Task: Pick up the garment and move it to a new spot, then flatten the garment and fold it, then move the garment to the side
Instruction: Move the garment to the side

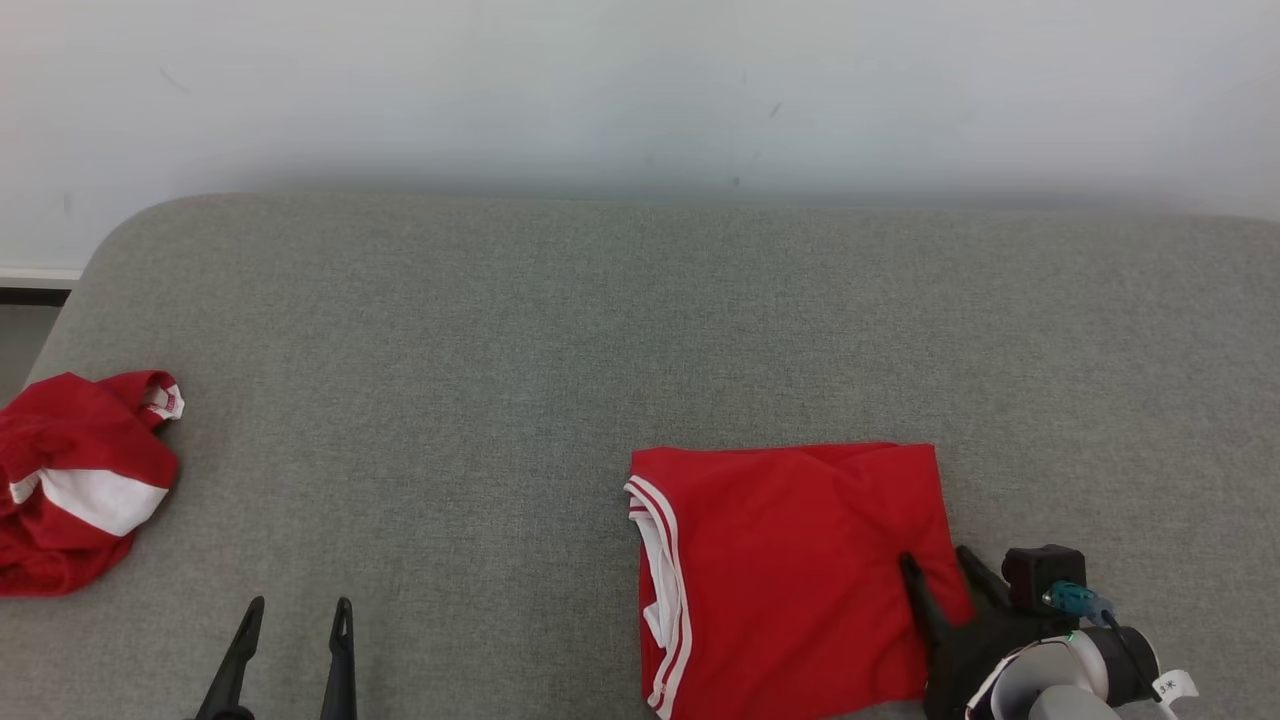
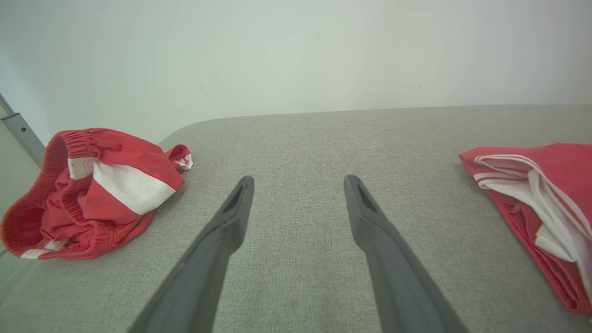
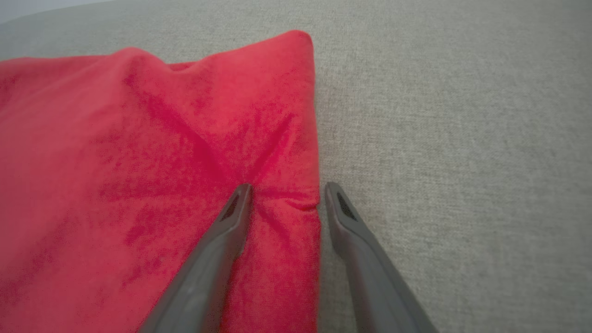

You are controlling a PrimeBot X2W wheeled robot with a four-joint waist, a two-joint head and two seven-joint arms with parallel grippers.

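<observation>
Garment (image 1: 790,570) lies folded on the cushion (image 1: 560,330), near edge, toward the right end; white-striped hems stacked on the side facing the cushion's middle. It's thin knit, so I expect it to be light, limp and a bit slick: layers will slide or fan out if pinched at a single ply. Best hold is probably the closed fold edge facing the cushion's right end, all layers at once, then a low drag or lift. Right gripper (image 1: 935,556) is already there, jaws apart and straddling that edge: one finger (image 3: 231,222) presses the cloth, the other sits on bare cushion, nothing clamped yet. Left gripper (image 1: 299,604) is spread wide and empty over the cushion's near edge, left of centre. Crumpled shorts (image 1: 80,480) sit at the cushion's left end (well clear). Right end looks free for the side move.
</observation>
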